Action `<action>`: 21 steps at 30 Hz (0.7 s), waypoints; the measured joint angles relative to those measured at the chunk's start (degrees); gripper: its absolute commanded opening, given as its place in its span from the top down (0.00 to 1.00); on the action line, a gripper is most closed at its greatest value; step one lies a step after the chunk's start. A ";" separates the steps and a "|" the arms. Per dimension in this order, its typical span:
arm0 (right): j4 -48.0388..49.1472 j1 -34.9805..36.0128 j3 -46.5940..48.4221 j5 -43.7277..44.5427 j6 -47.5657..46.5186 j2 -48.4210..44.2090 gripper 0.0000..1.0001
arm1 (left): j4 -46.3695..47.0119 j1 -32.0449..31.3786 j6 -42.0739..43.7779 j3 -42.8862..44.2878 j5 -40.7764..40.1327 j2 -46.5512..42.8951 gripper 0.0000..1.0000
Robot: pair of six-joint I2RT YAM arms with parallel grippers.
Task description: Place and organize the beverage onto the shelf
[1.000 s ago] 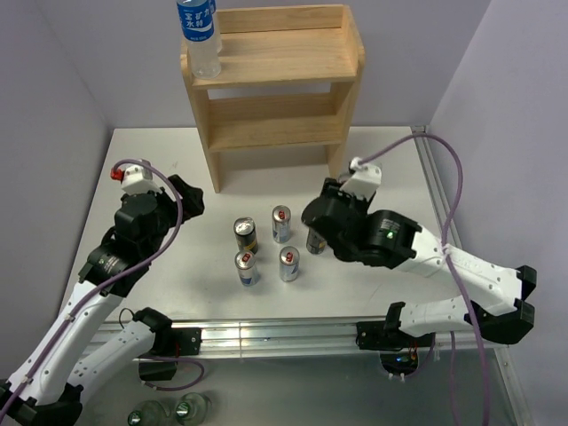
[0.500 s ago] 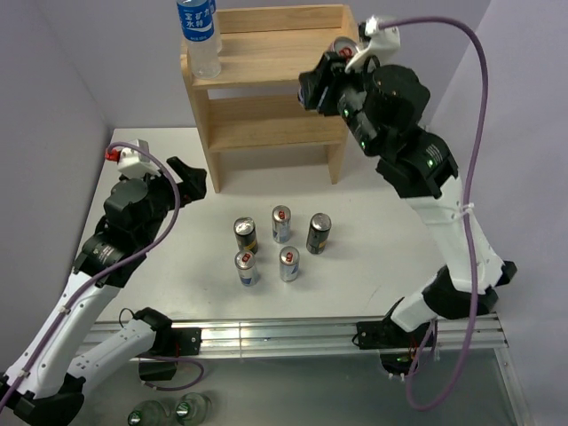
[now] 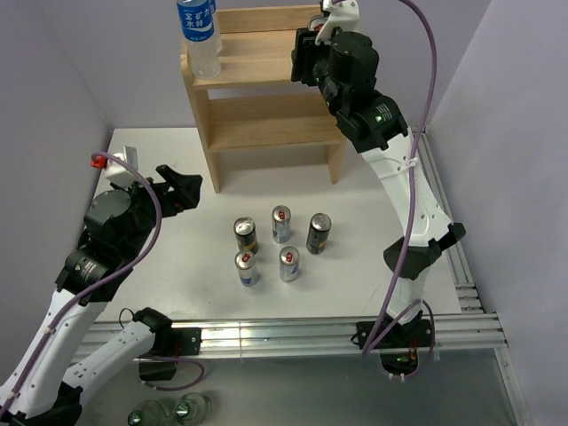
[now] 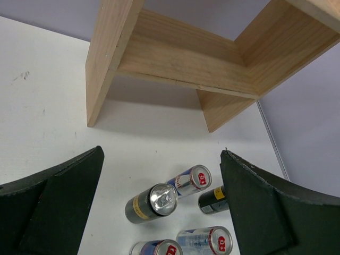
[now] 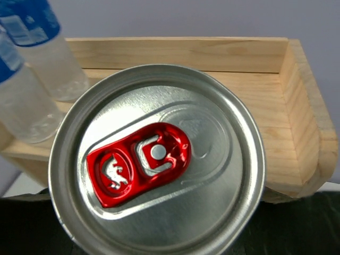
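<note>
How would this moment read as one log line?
right gripper: shut on can at shelf top tier | left gripper: open, empty | five cans on table

White links (image 3: 415, 206), black joints (image 3: 355, 60), purple cables (image 3: 432, 53), black left gripper (image 4: 162, 154)

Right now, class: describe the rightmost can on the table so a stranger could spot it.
Find the light wooden two-tier shelf; on the white table before it stand five cans. The dark can with yellow markings ends the back row on the right; its nearest neighbours are silver with red tabs.
</note>
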 measured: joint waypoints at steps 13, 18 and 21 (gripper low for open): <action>4.59 -5.97 0.17 5.70 -7.37 1.46 1.00 | -3.26 0.00 -2.54 -0.59 0.28 -3.65 0.02; 4.55 -9.16 0.17 5.46 -6.47 1.46 1.00 | -3.48 0.00 -3.45 -1.27 0.11 -3.78 0.02; 4.55 -10.25 0.17 5.07 -5.70 1.49 1.00 | -3.52 0.00 -3.93 -1.55 -0.09 -3.82 0.02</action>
